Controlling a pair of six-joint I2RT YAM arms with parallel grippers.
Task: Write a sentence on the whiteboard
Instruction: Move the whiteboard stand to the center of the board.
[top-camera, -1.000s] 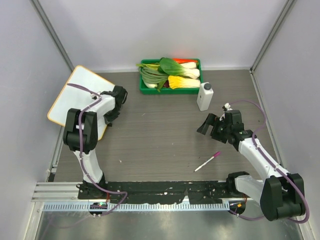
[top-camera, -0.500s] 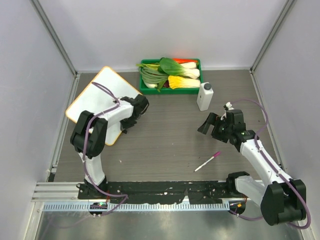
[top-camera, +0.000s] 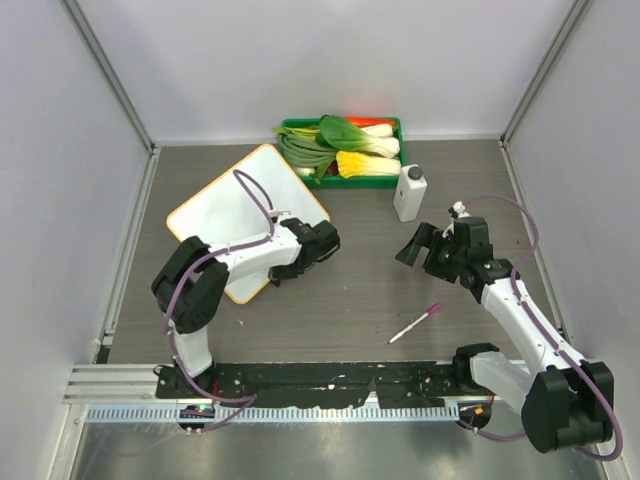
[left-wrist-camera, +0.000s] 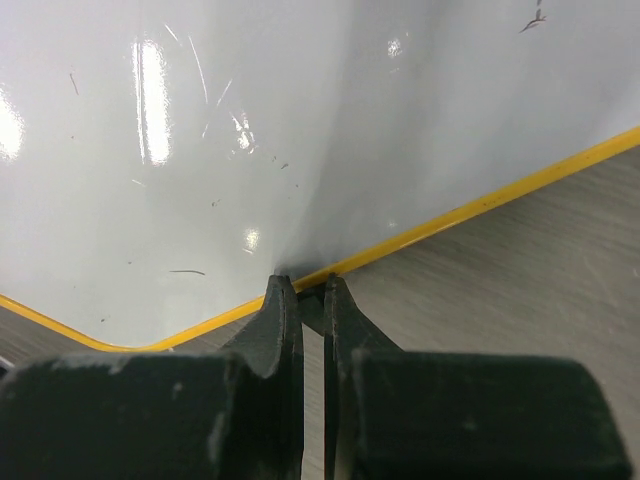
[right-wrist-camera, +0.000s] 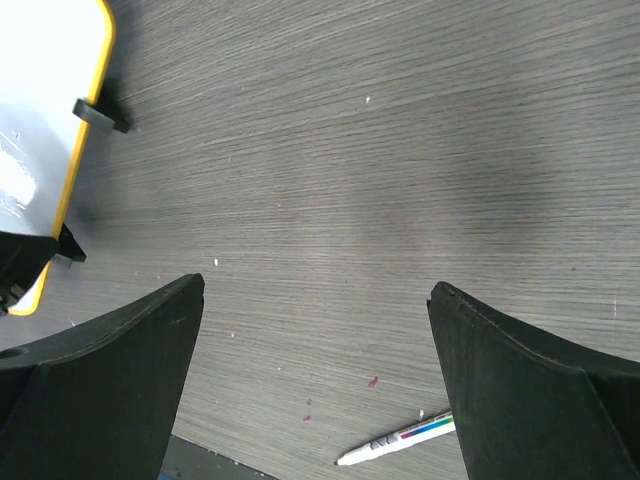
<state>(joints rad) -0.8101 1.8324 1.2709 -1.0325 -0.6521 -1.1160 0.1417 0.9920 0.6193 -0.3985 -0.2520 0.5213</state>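
Pinching whiteboard (left-wrist-camera: 200, 150) rim, apparently: closed left hand (left-wrist-camera: 306, 295).

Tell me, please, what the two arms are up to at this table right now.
The left pincer is shut on the orange rim of the whiteboard, which it is moving rightward over the table, left of centre; no writing shows on it. The right pincer hangs wide open above bare table and holds nothing. The pen lies on the table nearer the arm bases, untouched.
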